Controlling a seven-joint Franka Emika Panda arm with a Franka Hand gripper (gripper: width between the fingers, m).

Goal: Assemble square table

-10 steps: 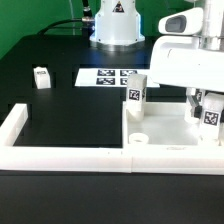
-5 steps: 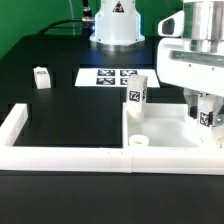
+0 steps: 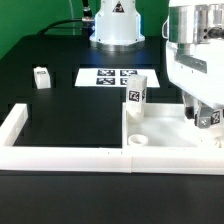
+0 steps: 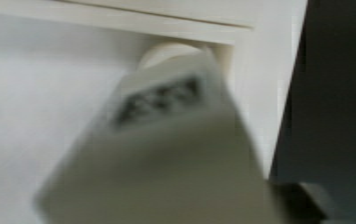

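Pinching leg [image 3: 212, 117] in end effector [image 3: 206, 119] at slab [image 3: 165, 128]. Got second leg [image 3: 137, 93] upright on slab, third leg [image 3: 41, 77] out on worktop [image 3: 60, 105].

Robotics lab bench: black tabletop [image 3: 60, 100], marker board [image 3: 108, 76] of printed tags at upper centre, arm base [image 3: 117, 25] at top, white border wall [image 3: 60, 152] below.
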